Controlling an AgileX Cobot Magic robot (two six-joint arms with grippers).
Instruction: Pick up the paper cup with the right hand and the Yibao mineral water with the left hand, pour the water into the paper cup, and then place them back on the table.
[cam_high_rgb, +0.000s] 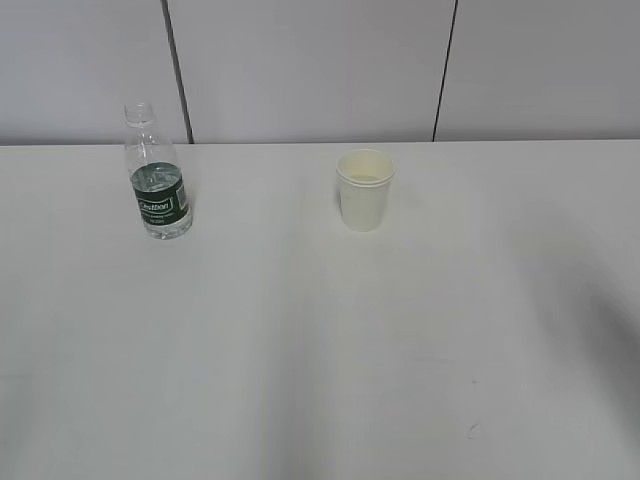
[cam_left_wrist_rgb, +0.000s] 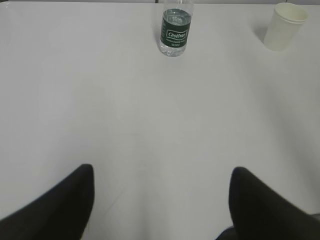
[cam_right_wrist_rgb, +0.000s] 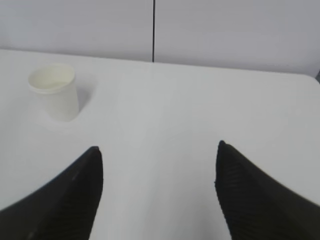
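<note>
The Yibao mineral water bottle (cam_high_rgb: 157, 175), clear with a dark green label and no cap, stands upright at the back left of the white table (cam_high_rgb: 320, 340). The cream paper cup (cam_high_rgb: 365, 190) stands upright near the back middle. Neither arm shows in the exterior view. In the left wrist view the left gripper (cam_left_wrist_rgb: 162, 172) is open and empty, well short of the bottle (cam_left_wrist_rgb: 175, 30), with the cup (cam_left_wrist_rgb: 284, 27) at the far right. In the right wrist view the right gripper (cam_right_wrist_rgb: 157, 150) is open and empty, with the cup (cam_right_wrist_rgb: 55, 92) ahead and to its left.
A grey panelled wall (cam_high_rgb: 320, 70) runs behind the table's back edge. A small dark scuff mark (cam_high_rgb: 471, 430) lies on the tabletop near the front right.
</note>
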